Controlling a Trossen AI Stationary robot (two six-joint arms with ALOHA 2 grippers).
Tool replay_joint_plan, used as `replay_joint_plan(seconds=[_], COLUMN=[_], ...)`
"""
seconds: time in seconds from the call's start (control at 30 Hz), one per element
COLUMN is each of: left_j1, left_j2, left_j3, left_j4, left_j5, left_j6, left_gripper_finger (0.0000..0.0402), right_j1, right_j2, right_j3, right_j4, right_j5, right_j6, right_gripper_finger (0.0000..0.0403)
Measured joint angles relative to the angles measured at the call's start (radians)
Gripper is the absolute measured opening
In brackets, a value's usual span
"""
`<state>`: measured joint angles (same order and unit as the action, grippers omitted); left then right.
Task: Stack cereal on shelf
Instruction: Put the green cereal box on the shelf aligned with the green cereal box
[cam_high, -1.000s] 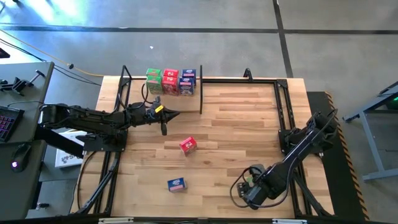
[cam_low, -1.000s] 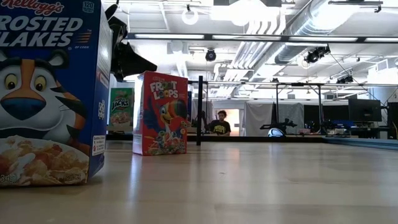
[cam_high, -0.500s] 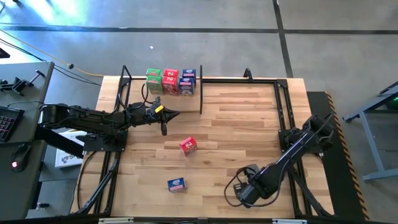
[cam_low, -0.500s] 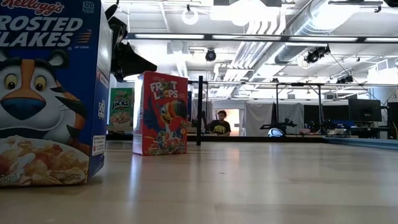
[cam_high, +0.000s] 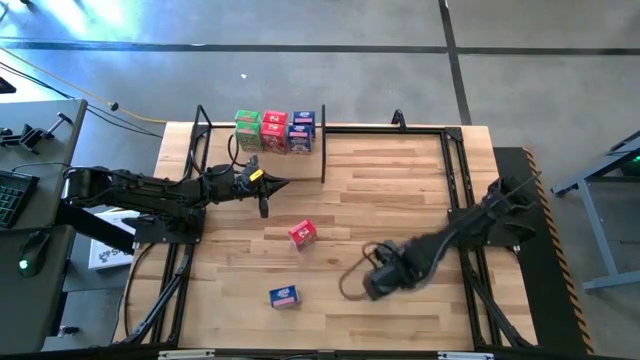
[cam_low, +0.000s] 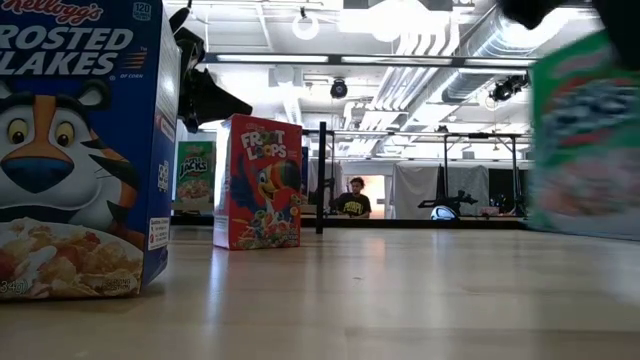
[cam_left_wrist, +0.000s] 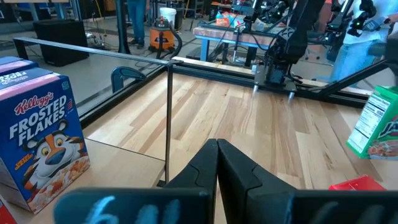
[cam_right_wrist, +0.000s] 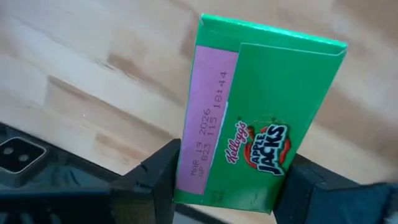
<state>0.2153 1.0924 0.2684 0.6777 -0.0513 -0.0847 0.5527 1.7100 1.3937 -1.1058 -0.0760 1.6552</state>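
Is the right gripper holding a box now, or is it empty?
Holding: its fingers clamp a green Apple Jacks box.

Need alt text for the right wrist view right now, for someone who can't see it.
The right gripper holds a green Apple Jacks box between its two dark fingers, above the light wood table. The box's top flap faces the camera, with a pink date strip.

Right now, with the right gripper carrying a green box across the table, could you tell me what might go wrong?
1. The right gripper pinches only one end of the green box, so most of it sticks out and could twist or slip.
2. The red box and blue box stand loose on the table, and the arm could clip them.
3. The left gripper, shut, waits near the shelf boxes, so the arms could crowd each other there.
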Motion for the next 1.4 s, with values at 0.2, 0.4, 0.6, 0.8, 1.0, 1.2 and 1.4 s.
replay_joint_plan(seconds=[0.2, 0.4, 0.6, 0.8, 1.0, 1.2, 1.4], left_j1=[0.0, 0.016, 0.041, 0.047, 0.046, 0.046, 0.046], left_j2=[-0.013, -0.075, -0.123, -0.123, -0.123, -0.123, -0.123], left_j3=[0.0, -0.02, -0.026, -0.026, -0.026, -0.026, -0.027], left_j4=[-0.001, -0.004, -0.054, -0.071, -0.074, -0.084, -0.097], left_j5=[0.0, 0.017, 0.016, 0.016, 0.015, 0.015, 0.016], left_j6=[0.001, 0.0, -0.008, -0.007, -0.001, 0.001, 0.004], left_gripper_finger=[0.0, 0.0, 0.0, 0.0, 0.0, 0.0, 0.0], right_j1=[-0.216, -0.469, -0.642, -0.691, -0.689, -0.681, -0.664], right_j2=[-0.037, -0.017, 0.066, 0.239, 0.421, 0.55, 0.597], right_j3=[0.0, 0.031, 0.137, 0.349, 0.593, 0.739, 0.786], right_j4=[-0.025, 0.008, 0.099, 0.086, -0.001, -0.066, -0.056], right_j5=[0.016, 0.096, 0.112, 0.109, 0.079, 0.069, 0.072], right_j6=[-0.439, -0.94, -1.36, -1.628, -1.762, -1.795, -1.82], right_gripper_finger=[0.0177, 0.0177, 0.0177, 0.0177, 0.0177, 0.0177, 0.0209])
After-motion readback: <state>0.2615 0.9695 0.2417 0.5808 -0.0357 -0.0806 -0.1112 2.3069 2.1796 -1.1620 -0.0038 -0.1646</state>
